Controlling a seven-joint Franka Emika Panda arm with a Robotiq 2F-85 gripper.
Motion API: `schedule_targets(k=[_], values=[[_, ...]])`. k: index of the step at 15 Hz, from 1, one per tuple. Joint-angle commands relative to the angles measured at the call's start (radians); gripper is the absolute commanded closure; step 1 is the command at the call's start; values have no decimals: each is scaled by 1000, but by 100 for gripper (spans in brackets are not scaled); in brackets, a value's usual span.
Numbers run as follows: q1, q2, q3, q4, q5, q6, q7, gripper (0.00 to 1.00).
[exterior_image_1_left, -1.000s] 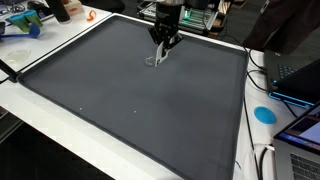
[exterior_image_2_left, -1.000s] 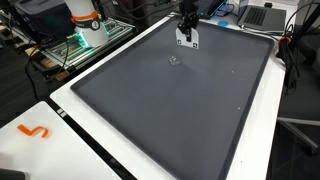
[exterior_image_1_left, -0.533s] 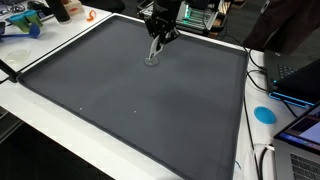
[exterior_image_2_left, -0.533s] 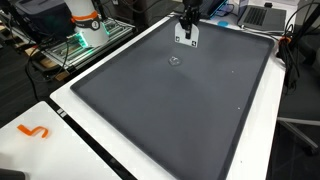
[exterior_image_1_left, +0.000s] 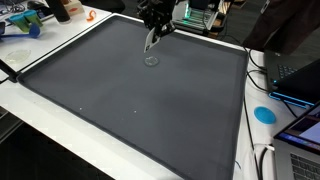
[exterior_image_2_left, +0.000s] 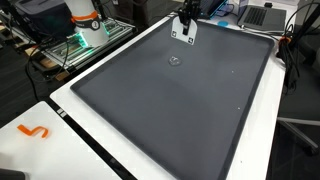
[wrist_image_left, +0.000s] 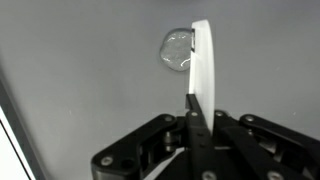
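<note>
My gripper (exterior_image_1_left: 154, 30) hangs over the far part of a large dark grey mat (exterior_image_1_left: 150, 115). It is shut on a thin white flat piece (wrist_image_left: 203, 60), seen edge-on in the wrist view and as a white plate in an exterior view (exterior_image_2_left: 185, 34). A small clear round thing (wrist_image_left: 177, 50) lies on the mat below and a little ahead of the gripper. It shows in both exterior views (exterior_image_1_left: 151, 60) (exterior_image_2_left: 175, 61). The gripper (exterior_image_2_left: 185, 22) is lifted off the mat (exterior_image_2_left: 170, 115) and does not touch the clear thing.
The mat lies on a white table. An orange hook-shaped piece (exterior_image_2_left: 35, 131) lies on a separate white table. A blue disc (exterior_image_1_left: 264, 114) and laptops (exterior_image_1_left: 298, 80) sit beside the mat. Equipment with an orange and white base (exterior_image_2_left: 85, 22) stands off the table.
The gripper has risen and drawn back toward the mat's far edge with the white piece in it. The clear round thing stays where it lay on the mat.
</note>
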Motion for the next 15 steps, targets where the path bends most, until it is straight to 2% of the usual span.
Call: schedule_targets(k=[1, 14, 15], values=[[-27, -9, 19, 25, 11, -61, -16, 99], [-73, -50, 36, 102, 163, -189, -191, 99], [-66, -28, 34, 103, 129, -152, -149, 99]])
